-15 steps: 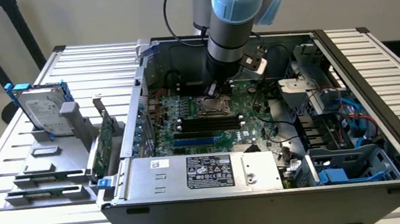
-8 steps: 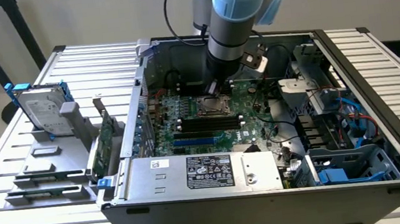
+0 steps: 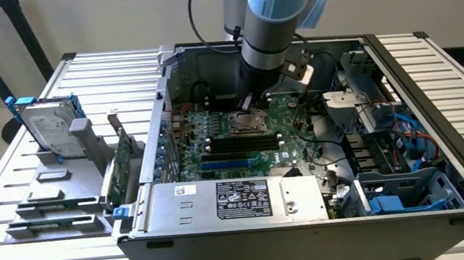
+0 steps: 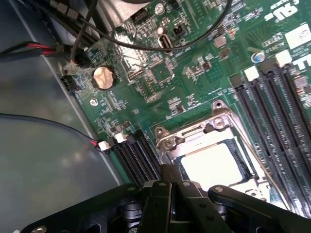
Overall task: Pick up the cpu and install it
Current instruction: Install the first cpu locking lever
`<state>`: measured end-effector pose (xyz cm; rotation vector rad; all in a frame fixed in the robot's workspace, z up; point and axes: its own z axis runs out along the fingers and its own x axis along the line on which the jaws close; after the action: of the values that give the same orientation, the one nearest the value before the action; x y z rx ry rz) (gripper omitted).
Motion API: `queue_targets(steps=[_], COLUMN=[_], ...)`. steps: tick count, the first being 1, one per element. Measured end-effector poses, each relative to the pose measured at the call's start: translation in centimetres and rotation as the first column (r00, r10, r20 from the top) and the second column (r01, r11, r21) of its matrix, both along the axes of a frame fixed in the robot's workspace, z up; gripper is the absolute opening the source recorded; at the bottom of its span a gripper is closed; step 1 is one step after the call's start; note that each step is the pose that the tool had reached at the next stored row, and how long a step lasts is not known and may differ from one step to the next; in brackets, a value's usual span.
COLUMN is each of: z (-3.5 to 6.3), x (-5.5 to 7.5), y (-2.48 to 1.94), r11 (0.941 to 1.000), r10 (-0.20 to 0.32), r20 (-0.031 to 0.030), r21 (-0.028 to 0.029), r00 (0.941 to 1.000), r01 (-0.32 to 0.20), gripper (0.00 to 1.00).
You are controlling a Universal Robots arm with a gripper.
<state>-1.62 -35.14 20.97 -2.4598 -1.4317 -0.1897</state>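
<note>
Counter carries an open computer case; inside, the green motherboard holds the metal socket frame, where the cpu lies seated. Fingers, clenched empty, hover at its edge.

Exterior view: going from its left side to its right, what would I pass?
Hard drive with blue clips → upright green expansion card → green motherboard → CPU socket under the robot's gripper → blue plastic part.

A robotics lab: opened computer case on a slatted metal bench.
</note>
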Motion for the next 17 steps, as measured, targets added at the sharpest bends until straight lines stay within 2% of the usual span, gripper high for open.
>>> queue_targets(steps=[8, 17], z=[0.72, 2.33], x=[-0.8, -1.7], y=[-2.02, -4.41], r11=[1.0000, 1.0000], r10=[0.000, 0.000], r20=[0.0000, 0.0001], r21=[0.0000, 0.0000], r00=[1.0000, 1.0000], r01=[0.000, 0.000], gripper=[0.11, 0.11])
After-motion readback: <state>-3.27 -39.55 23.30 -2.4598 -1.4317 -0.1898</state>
